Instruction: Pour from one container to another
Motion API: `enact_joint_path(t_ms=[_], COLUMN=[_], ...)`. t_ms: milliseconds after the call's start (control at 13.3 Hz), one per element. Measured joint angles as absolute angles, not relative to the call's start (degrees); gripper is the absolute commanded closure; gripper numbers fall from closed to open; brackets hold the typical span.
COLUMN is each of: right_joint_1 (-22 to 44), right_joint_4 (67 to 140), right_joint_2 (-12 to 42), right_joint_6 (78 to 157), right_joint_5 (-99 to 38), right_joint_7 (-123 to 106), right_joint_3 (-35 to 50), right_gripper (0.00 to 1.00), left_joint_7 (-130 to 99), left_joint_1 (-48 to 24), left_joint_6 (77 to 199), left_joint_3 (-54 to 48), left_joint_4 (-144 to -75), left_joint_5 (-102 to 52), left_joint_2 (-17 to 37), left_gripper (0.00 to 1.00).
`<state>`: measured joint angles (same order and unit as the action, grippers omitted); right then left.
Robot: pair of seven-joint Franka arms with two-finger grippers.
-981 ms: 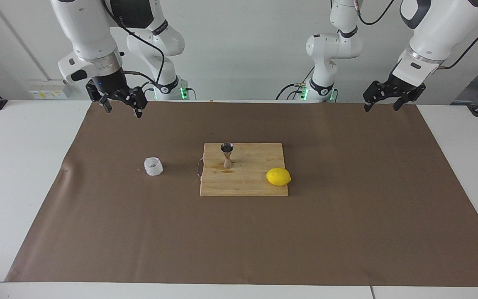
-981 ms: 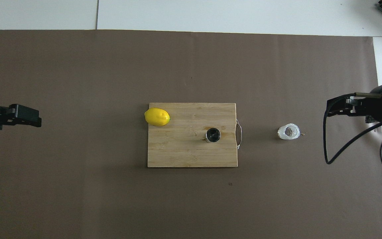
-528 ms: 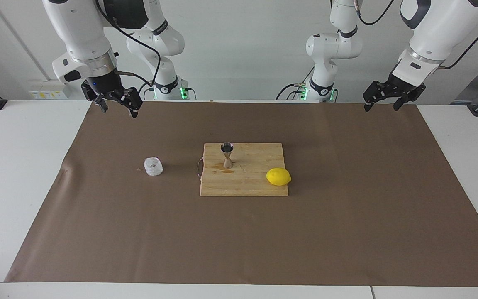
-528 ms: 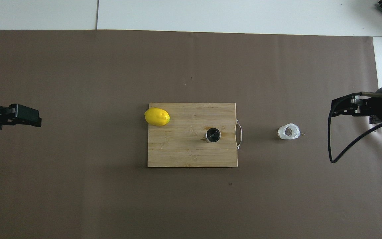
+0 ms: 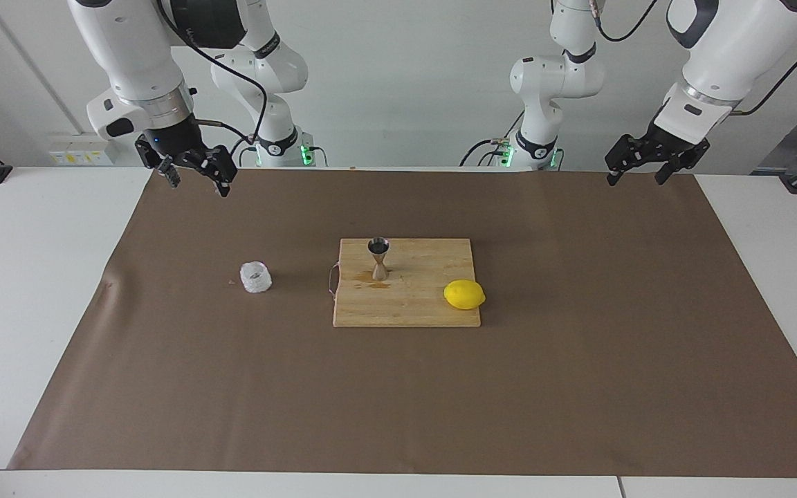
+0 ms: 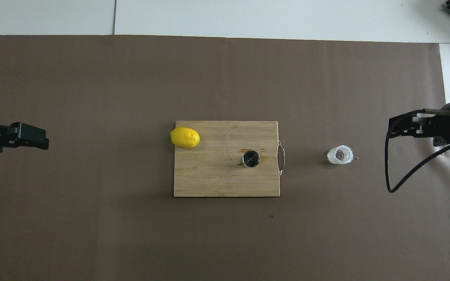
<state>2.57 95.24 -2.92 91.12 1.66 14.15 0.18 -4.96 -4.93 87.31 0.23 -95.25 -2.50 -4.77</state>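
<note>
The small ribbed clear glass cup [image 5: 256, 277] stands upright on the brown mat toward the right arm's end; it also shows in the overhead view [image 6: 340, 155]. The steel hourglass jigger [image 5: 379, 258] stands upright on the wooden cutting board [image 5: 426, 308], dark inside its upper cone [image 6: 251, 159]. My right gripper [image 5: 198, 182] hangs open and empty in the air over the mat's edge near its base, apart from the cup. My left gripper [image 5: 636, 178] waits open and empty over the mat's other corner near its base.
A yellow lemon [image 5: 464, 294] lies on the board's corner toward the left arm's end. A wet stain marks the board at the jigger's foot. The board has a metal handle [image 6: 282, 157] facing the cup. A black cable [image 6: 389, 171] loops from the right arm.
My right gripper has barely moved. Nothing else has moved.
</note>
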Motion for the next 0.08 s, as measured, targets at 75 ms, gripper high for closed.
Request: enact_joint_path(t_ms=[75], right_joint_1=[2.6], right_joint_4=[95.3], right_joint_2=[-2.9], right_joint_6=[91.1], right_joint_5=[1.4], right_joint_7=[13.9], right_joint_3=[0.2], right_gripper=[0.0], left_joint_7=[-5.0], left_joint_1=[-4.9], left_joint_6=[87.3], left_joint_3=[0.2], left_joint_4=[-95.3], left_joint_5=[-2.5], left_joint_2=[-4.8], left_gripper=[0.0])
